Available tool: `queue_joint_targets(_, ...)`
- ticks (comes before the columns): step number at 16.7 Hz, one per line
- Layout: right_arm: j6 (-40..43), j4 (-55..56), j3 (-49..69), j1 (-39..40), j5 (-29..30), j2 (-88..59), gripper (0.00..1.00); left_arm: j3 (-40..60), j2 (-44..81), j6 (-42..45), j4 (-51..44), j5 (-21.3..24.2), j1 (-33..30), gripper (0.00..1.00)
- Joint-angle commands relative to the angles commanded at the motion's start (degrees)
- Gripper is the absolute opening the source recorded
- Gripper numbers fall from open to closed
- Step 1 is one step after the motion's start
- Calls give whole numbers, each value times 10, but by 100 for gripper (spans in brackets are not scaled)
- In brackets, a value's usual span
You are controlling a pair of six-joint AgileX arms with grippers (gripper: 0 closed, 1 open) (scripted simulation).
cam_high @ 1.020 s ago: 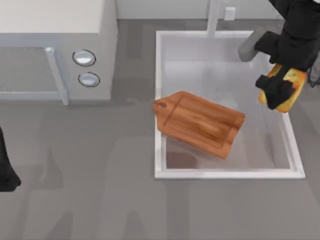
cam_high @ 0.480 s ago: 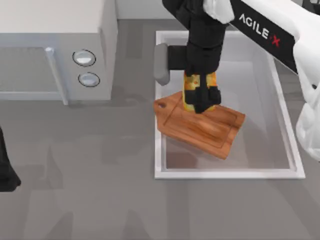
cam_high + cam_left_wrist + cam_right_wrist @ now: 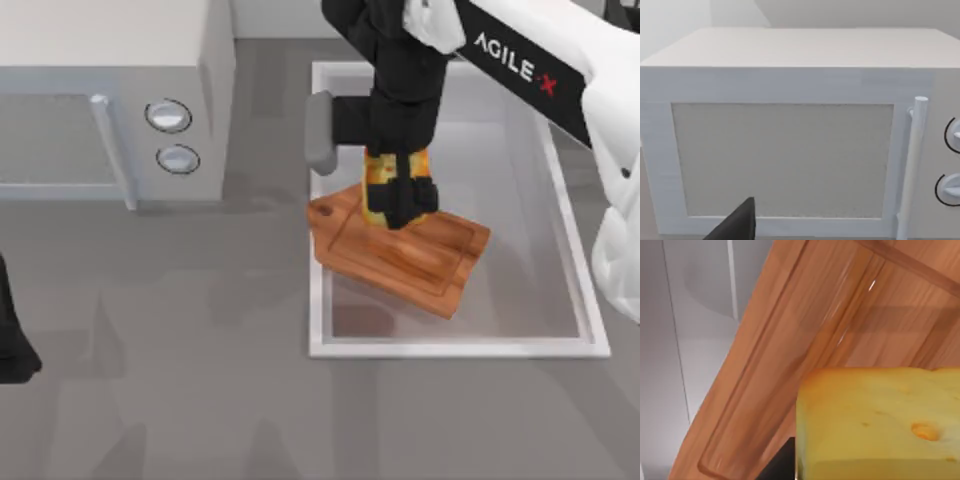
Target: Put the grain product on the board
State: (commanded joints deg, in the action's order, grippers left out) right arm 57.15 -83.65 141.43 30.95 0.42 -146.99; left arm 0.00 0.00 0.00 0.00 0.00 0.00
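Starting at the table's left, the left arm's gripper (image 3: 15, 355) sits parked at the edge, facing the white microwave (image 3: 790, 135); whether its claw is open or closed cannot be told. Nothing there bears on the task.

Further right, the board (image 3: 400, 250) lies tilted inside the white tray (image 3: 460, 348), its handle end resting on the tray's left rim. The right arm reaches in from the top view's right, and the right gripper (image 3: 400, 200) hangs directly above the board's handle-side half, closed on the grain product (image 3: 395, 170). In the right wrist view the yellow chunk (image 3: 875, 425) sits close over the wood grain (image 3: 790, 340), with the groove running beside it; whether it already touches the surface cannot be told.

The chunk looks light and small against the board, so weight should pose no trouble. Its pitted, bread-like face suggests something soft and crushable, best held across its two flat sides with modest pressure, as the claw appears to do. The board's slope is the likelier concern: released too high, such a light block could tumble or slide toward the lower edge.
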Motion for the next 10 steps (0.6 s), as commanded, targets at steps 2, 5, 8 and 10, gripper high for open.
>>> queue_joint_targets(2, 0, 19, -25, 0, -1, 2, 0, 0, 0, 0, 0, 0, 0, 100)
queue_joint_targets(5, 1, 49, -69, 1, -4, 3, 0, 0, 0, 0, 0, 0, 0, 100)
queue_joint_targets(8, 2, 81, -97, 2, -3, 11, 0, 0, 0, 0, 0, 0, 0, 100)
queue_joint_targets(10, 2, 91, -105, 2, -1, 9, 0, 0, 0, 0, 0, 0, 0, 100)
